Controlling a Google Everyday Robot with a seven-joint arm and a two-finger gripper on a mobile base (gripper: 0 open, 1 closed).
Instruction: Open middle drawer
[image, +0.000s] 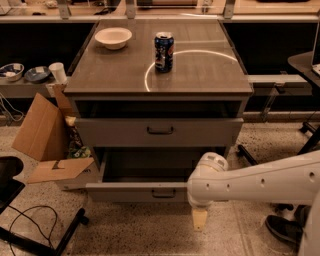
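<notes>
Middle drawer (125, 192) is sitting pulled well out beneath the upper drawer (115, 132), grey inside showing. Gripper (200, 219) is hanging before its right end, pointing down at the floor (140, 232); grip state cannot be told. White arm (265, 182) is reaching in level from the right.

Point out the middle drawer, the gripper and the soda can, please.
middle drawer (125, 192), camera view: front panel, left of handle
gripper (199, 220), camera view: pale tip, before the drawer front
soda can (163, 52), camera view: its blue side
</notes>
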